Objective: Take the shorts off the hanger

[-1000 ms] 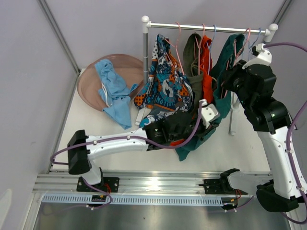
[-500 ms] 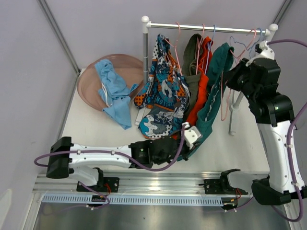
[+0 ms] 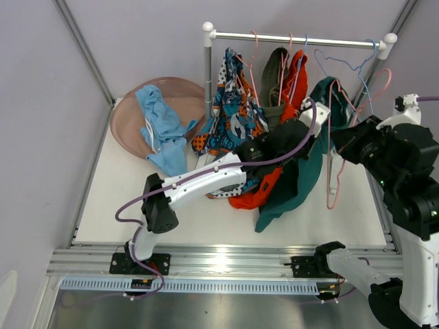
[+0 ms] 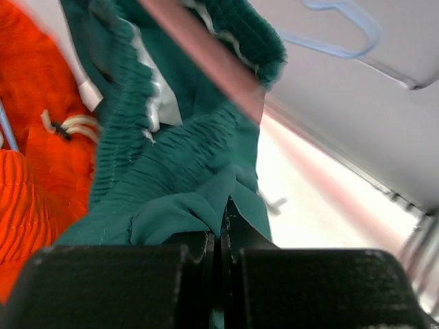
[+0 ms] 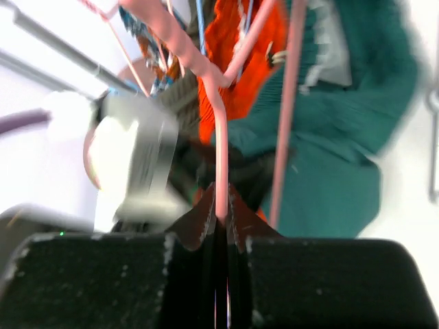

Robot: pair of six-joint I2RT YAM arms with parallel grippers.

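Note:
The dark teal shorts (image 3: 309, 171) hang from my left gripper, free of the pink hanger (image 3: 330, 147), which is off the rail. My left gripper (image 3: 306, 135) is shut on a fold of them; the left wrist view shows the teal cloth (image 4: 171, 178) pinched between its closed jaws (image 4: 221, 229). My right gripper (image 3: 343, 147) is shut on the pink hanger wire (image 5: 221, 157), to the right of the shorts (image 5: 343, 123). The orange shorts (image 3: 295, 72), olive shorts (image 3: 274, 68) and printed shorts (image 3: 233, 116) hang on the rail (image 3: 295, 39). The light blue shorts (image 3: 158, 123) lie in a pink basin (image 3: 130, 103).
A blue hanger (image 3: 343, 63) hangs bare at the rail's right end. The rack's posts stand at left (image 3: 208, 68) and right (image 3: 374, 68). The orange shorts' lower part (image 3: 257, 195) trails on the table under my left arm. Grey walls close both sides.
My right gripper has pulled the pink hanger off the rail, down and to the right. My left arm has swung toward the rail, carrying the teal shorts it holds.

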